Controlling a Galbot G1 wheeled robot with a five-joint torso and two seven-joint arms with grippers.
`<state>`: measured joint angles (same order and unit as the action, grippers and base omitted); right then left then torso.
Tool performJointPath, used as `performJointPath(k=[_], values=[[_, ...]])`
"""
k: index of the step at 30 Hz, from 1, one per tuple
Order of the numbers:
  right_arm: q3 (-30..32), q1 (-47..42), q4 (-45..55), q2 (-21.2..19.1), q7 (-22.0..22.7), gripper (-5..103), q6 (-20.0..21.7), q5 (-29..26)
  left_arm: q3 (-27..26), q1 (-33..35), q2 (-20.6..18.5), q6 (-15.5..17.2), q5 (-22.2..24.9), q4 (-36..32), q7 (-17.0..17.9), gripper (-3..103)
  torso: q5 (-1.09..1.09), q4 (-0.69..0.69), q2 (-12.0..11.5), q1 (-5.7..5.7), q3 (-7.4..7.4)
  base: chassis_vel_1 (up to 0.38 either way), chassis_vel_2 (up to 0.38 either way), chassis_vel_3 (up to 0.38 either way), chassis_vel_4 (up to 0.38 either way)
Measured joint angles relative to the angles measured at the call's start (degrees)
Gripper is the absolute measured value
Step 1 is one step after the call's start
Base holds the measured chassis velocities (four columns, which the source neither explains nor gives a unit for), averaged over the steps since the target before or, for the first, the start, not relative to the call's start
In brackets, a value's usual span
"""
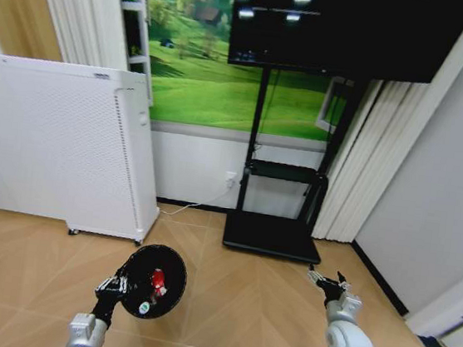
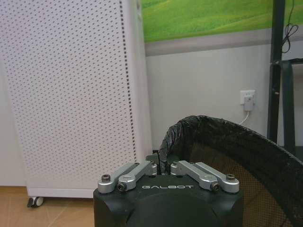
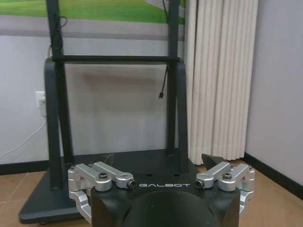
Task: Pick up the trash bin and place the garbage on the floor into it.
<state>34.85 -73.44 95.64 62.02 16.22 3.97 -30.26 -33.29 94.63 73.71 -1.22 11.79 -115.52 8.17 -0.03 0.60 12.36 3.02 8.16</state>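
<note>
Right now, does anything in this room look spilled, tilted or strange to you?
Nothing is spilled. The trash bin is off the floor, tipped so its mouth faces the head camera, with the left gripper shut on its rim. Red and green-white litter lies inside. The right gripper hangs open, holding nothing.

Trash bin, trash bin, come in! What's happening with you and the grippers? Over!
Left gripper shut on trash bin rim, bin held up. Red wrapper and bottle inside. Right gripper open, empty. Nothing in the way.

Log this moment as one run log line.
left gripper: shut on trash bin rim, bin lifted | garbage: red piece and bottle inside bin | right gripper: open, empty, over floor
</note>
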Motion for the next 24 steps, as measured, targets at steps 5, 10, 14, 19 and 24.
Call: performJointPath(k=[5,10,14,19,24], values=[[0.0,0.0,0.0,0.0,-0.01,100,0.0,0.0,2.3,-0.24,-0.21,0.48,-0.09,1.91,1.49,7,0.02,-0.02,0.0,0.0,0.0,0.141,0.075,-0.08,-0.111],[0.02,0.0,-0.01,-0.02,0.01,100,0.0,0.0,4.1,-1.26,-1.25,1.39,0.32,4.83,2.35,7,0.04,0.04,0.0,0.0,0.0,-0.07,-0.047,0.043,0.042],[0.04,0.0,-0.01,-0.03,0.02,100,0.0,0.0,6.29,-3.19,-3.87,2.48,0.96,8.14,3.1,7,0.03,0.03,0.0,0.0,0.0,-0.042,-0.035,0.04,0.018],[0.03,0.0,0.0,-0.02,0.02,100,0.0,0.0,7.27,-3.13,-5.34,3.12,1.23,8.26,3.37,7,0.03,0.01,0.0,0.0,0.0,0.0,0.0,0.0,0.0],[0.03,0.0,0.0,-0.02,0.02,100,0.0,0.0,7.08,-3.31,-5.38,3.12,1.24,8.24,3.33,7,0.03,0.01,0.0,0.0,0.0,0.0,0.0,0.0,0.0]])
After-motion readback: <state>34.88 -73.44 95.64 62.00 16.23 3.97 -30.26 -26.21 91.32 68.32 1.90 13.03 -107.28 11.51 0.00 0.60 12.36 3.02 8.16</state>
